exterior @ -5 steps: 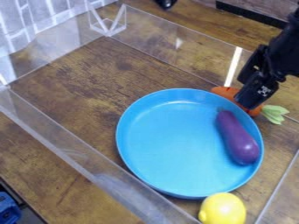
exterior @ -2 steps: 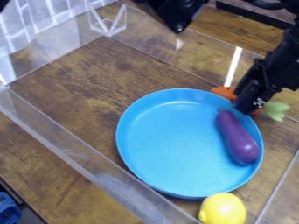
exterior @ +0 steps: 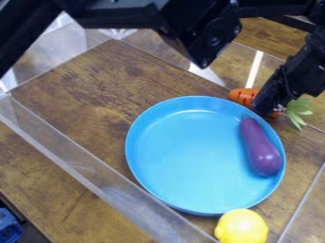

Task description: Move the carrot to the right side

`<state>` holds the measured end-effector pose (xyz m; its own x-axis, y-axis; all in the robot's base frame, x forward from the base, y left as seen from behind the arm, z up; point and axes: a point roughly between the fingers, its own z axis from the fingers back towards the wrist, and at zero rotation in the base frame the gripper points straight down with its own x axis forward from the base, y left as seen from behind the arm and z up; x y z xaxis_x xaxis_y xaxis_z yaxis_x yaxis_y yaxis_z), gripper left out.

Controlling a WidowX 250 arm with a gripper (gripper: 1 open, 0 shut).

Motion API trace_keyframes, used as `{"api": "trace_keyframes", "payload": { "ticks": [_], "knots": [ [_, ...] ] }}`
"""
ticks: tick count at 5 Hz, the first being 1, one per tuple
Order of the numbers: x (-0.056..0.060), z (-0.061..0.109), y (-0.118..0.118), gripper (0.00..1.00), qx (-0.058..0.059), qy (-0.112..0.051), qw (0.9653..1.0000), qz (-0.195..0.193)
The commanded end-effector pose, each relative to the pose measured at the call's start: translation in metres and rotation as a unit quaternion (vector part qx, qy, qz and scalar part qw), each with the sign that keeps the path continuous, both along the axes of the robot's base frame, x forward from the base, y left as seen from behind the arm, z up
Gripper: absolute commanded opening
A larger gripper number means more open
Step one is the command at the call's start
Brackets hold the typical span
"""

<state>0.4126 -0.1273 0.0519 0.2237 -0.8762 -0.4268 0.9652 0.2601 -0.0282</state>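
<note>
The carrot (exterior: 240, 96) lies on the wooden table just beyond the blue plate's (exterior: 178, 152) right rim. Its orange body pokes out to the left of my gripper (exterior: 269, 104), and its light green leafy end (exterior: 299, 113) shows to the right. The black gripper comes down steeply across the carrot's middle, hiding that part, with its fingers shut on it. The carrot still rests at table level.
A purple eggplant (exterior: 260, 147) lies on the plate's right side. A yellow lemon (exterior: 241, 228) sits at the plate's near edge. Clear plastic walls (exterior: 76, 161) fence the table. A large dark part of the arm (exterior: 152, 24) fills the top of the view.
The gripper's fingers have closed over the carrot's middle, with the hand staying roughly in place. A big dark part of the arm has swung into the top of the view.
</note>
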Motion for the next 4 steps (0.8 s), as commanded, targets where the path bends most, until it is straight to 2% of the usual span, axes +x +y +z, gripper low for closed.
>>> {"api": "trace_keyframes", "payload": {
  "ticks": [1,2,3,4],
  "knots": [
    [-0.007,0.026,-0.007,0.0,-0.014,-0.031,0.9993,-0.015],
    [-0.028,0.019,-0.016,0.0,-0.015,-0.025,0.9984,-0.049],
    [-0.047,0.008,-0.028,0.0,-0.015,-0.018,0.9955,-0.092],
    [-0.051,-0.001,-0.044,1.0,-0.013,-0.013,0.9924,-0.122]
  ]
}}
